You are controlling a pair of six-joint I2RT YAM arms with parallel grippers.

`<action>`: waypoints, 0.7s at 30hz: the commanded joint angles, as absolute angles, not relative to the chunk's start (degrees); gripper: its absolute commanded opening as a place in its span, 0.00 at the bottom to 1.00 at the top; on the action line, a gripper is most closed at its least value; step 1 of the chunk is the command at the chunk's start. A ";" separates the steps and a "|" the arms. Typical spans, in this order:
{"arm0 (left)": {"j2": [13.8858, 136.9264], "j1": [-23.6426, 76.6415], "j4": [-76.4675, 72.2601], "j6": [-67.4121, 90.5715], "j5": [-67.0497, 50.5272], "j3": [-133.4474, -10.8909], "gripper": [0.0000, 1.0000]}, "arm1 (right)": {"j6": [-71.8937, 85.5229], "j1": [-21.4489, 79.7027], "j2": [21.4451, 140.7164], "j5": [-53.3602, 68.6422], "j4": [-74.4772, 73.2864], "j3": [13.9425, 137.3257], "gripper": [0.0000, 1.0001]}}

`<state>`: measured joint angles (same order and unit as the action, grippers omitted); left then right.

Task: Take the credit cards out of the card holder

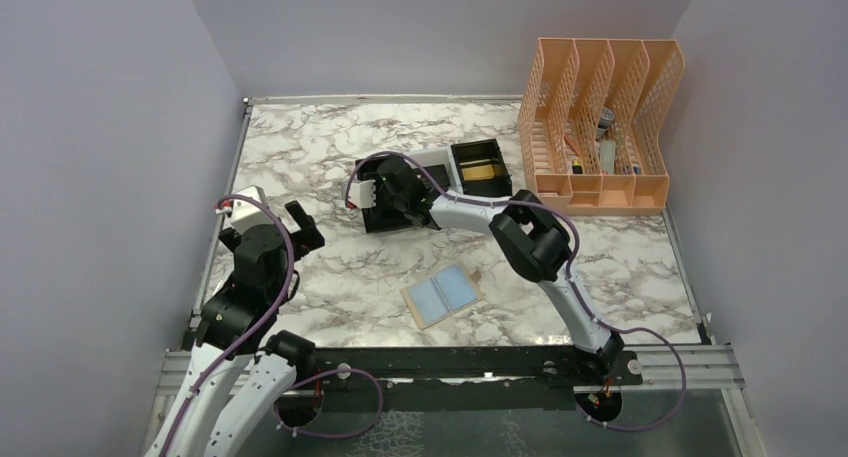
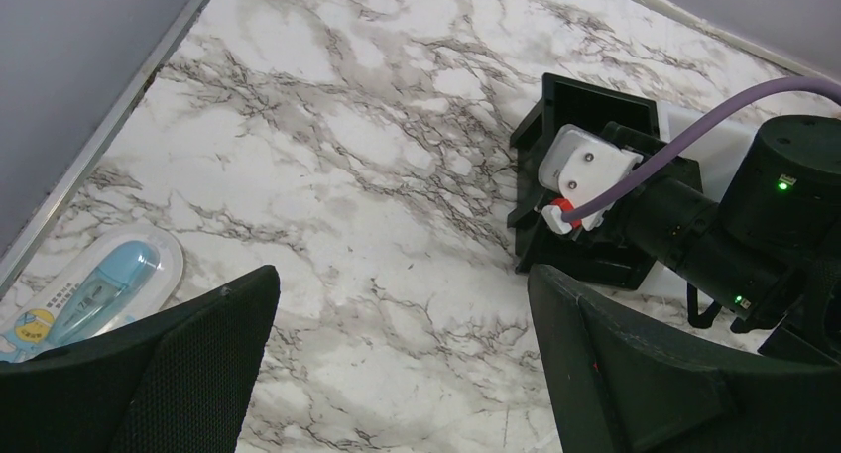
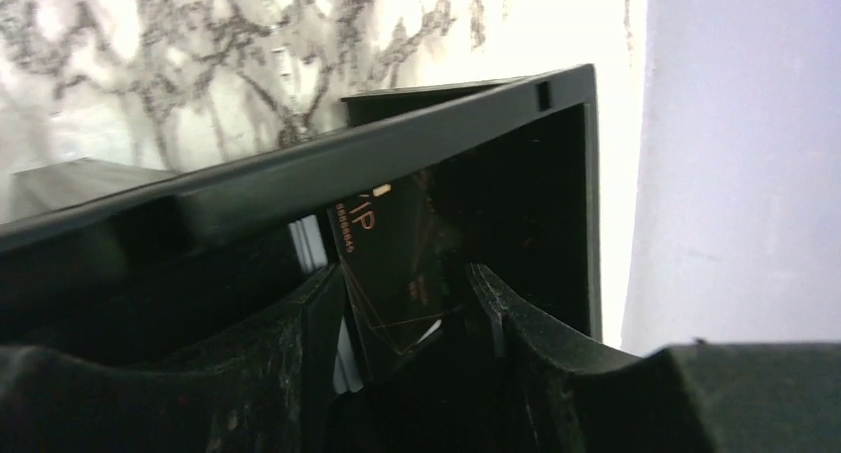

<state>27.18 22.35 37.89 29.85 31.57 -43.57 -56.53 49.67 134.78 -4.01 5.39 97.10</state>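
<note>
The tan card holder (image 1: 441,295) lies open and flat on the marble table, its bluish pockets facing up. My right gripper (image 1: 390,209) reaches down into a black bin (image 1: 385,220). In the right wrist view its fingers (image 3: 307,324) stand apart inside the bin (image 3: 476,126). A dark grey card (image 3: 392,265) with orange print stands between them, leaning by the left finger. A gold card (image 1: 480,173) lies in a second black bin (image 1: 482,155). My left gripper (image 1: 298,225) is open and empty above the table's left side (image 2: 402,284). The silvery card cannot be made out.
A peach mesh file organizer (image 1: 600,127) stands at the back right. A light bin (image 1: 430,159) sits between the two black bins. A packaged blue thermometer (image 2: 89,294) lies by the left wall. The right arm's wrist (image 2: 694,235) shows in the left wrist view.
</note>
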 commanded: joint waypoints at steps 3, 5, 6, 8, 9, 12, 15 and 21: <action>28.23 22.09 37.61 29.72 31.76 -43.42 0.99 | -54.15 49.40 133.56 -0.59 -0.66 98.35 0.53; 28.43 22.12 37.56 29.65 31.60 -43.44 0.99 | -53.55 49.31 133.28 -0.25 -0.75 98.35 0.54; 28.59 22.12 37.59 29.66 31.57 -43.44 0.99 | -53.26 49.24 133.17 -0.06 -0.79 98.43 0.55; 28.64 22.09 37.60 29.66 31.47 -43.50 0.99 | -52.55 49.22 132.79 0.00 -0.40 98.45 0.56; 28.60 22.10 37.55 29.61 31.47 -43.51 0.99 | -52.05 49.22 132.42 0.09 -0.10 98.40 0.57; 28.58 22.15 37.56 29.70 31.38 -43.42 0.99 | -50.86 49.13 131.24 0.74 0.46 97.99 0.58; 28.65 22.14 37.55 29.71 31.42 -43.42 0.99 | -47.64 49.05 128.11 3.10 2.31 96.58 0.58; 28.72 22.09 37.53 29.68 31.04 -43.42 0.99 | -45.03 48.96 125.10 4.98 4.52 94.55 0.58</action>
